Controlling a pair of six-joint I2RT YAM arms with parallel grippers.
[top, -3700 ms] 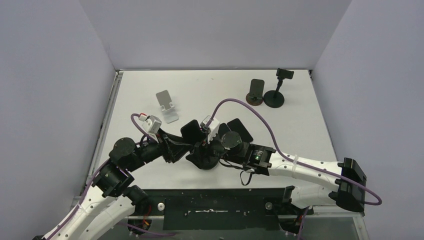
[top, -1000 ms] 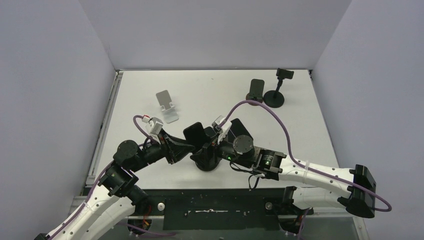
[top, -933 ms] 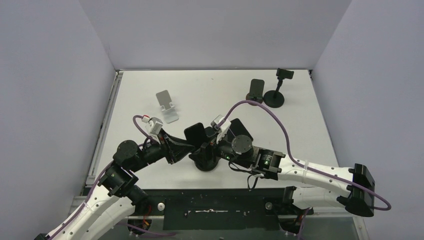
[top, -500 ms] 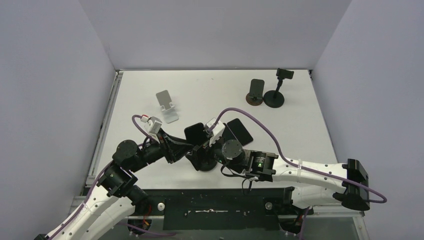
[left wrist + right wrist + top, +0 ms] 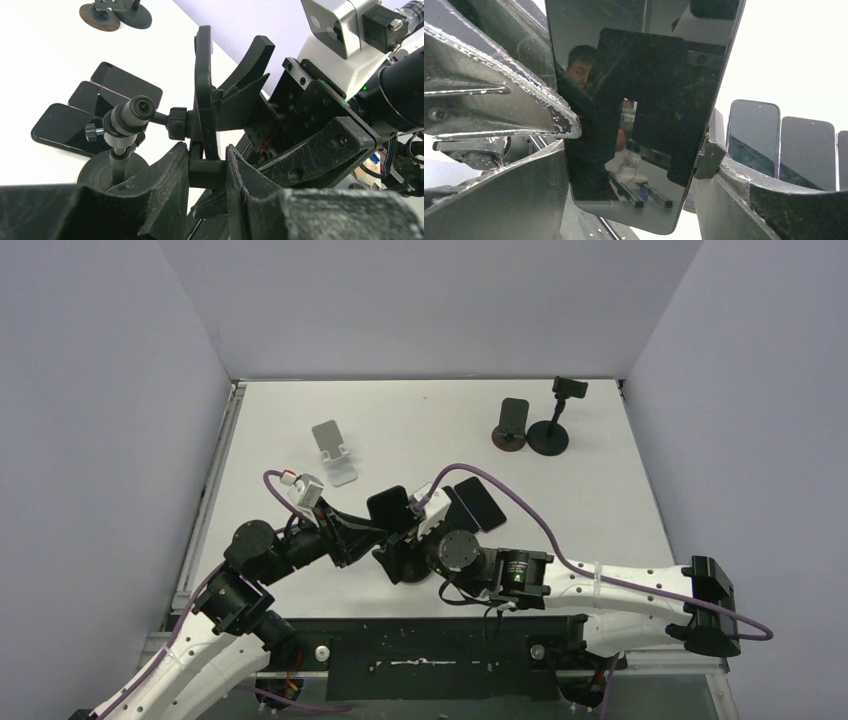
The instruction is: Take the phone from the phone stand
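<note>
The black phone [image 5: 388,505] stands upright in the clamp of a black phone stand [image 5: 405,562] near the table's middle front. My left gripper [image 5: 365,535] is shut on the stand's clamp bracket [image 5: 207,167]; the phone [image 5: 203,90] shows edge-on above it. My right gripper [image 5: 412,525] is around the phone from the right. In the right wrist view the phone's screen [image 5: 639,115] fills the gap of the gripper [image 5: 639,200]. One finger lies against its left edge, the other against the stand's side tab [image 5: 709,157].
Three black phones [image 5: 478,502] lie flat just right of the stand, also in the right wrist view [image 5: 751,135]. A silver stand [image 5: 333,450] stands at back left. A brown-based stand [image 5: 511,423] and a black stand [image 5: 553,420] stand at back right.
My right arm has turned a little and its gripper is still around the phone. My left gripper has closed on the stand's clamp.
</note>
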